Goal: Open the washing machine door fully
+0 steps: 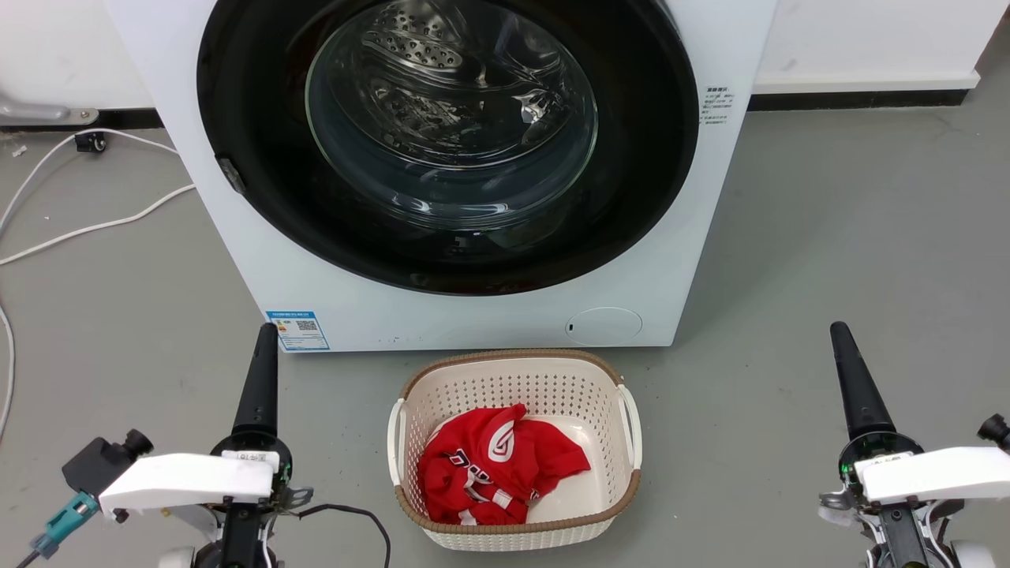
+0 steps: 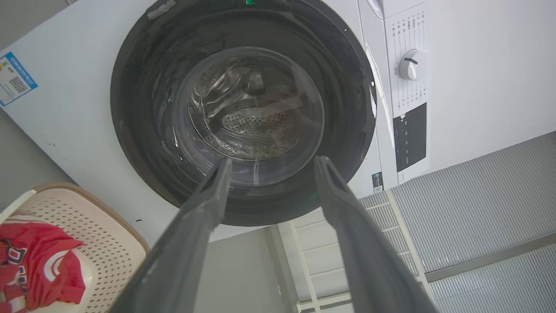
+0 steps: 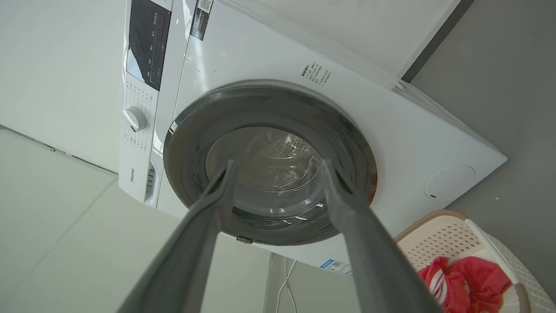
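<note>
The washing machine door [image 1: 450, 134] is a glossy black disc with a bulging clear window, and it lies shut against the white machine front [image 1: 237, 237]. A small grey catch [image 1: 231, 175] sits on its left rim. My left gripper [image 1: 267, 335] hangs low at the left, short of the machine and touching nothing. In the left wrist view, the left gripper [image 2: 271, 163] is open and points at the door [image 2: 243, 108]. My right gripper [image 1: 838, 333] hangs low at the right, well clear of the machine. The right wrist view shows the right gripper [image 3: 278, 164] open before the door [image 3: 265, 148].
A cream laundry basket [image 1: 627, 410] holding a red garment [image 1: 493, 465] stands on the grey floor between my arms, right in front of the machine. White cables [image 1: 95, 225] trail across the floor at the left. A small round white flap [image 1: 604, 325] sits under the door.
</note>
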